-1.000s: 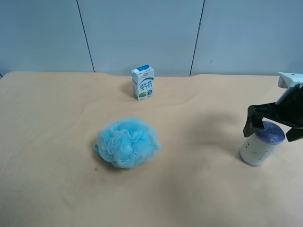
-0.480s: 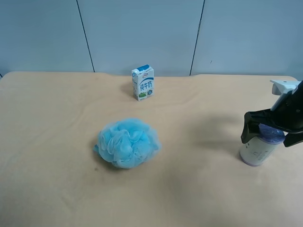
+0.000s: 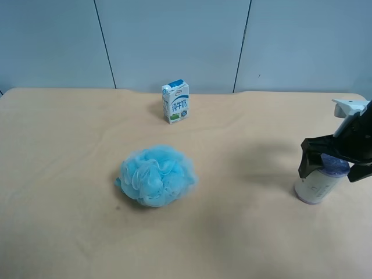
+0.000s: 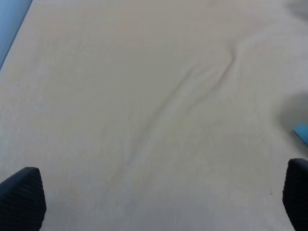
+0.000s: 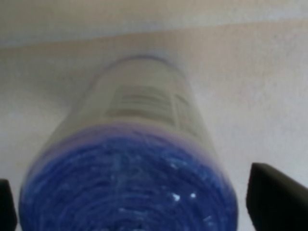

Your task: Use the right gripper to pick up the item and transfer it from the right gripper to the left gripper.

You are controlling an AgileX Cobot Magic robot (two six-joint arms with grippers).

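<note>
Exterior high view: the item [image 3: 317, 187] stands upright on the desk [image 3: 70, 128] close to this view's right edge, well apart from the blue bath puff [image 3: 156, 175] and the milk carton [image 3: 175, 102]
Right gripper: the right gripper [image 3: 332, 168] is lowered over the item's purple-blue upper end, with one finger on each side of it
Right wrist view: a thin strip of desk shows between one fingertip [image 5: 276, 197] and the item's wall, so the jaws stand apart and nothing is held yet
Left gripper: the left gripper [image 4: 159, 195] is spread wide above bare desk and is empty; it does not appear in the exterior high view
Step in hand: judged to be the grasp itself, with lift and handover not yet done
Handling: probably light; the shiny plastic wrap looks slippery and may give a little under pressure; the round wall can squirm out from between pointed fingers
Where to hold: across the full width of the cylinder in its upper part, fingers square to the wall, leaving the labelled lower body free for the left gripper
Risk: the item is tall for its base and may tip if one finger meets it before the other
</note>
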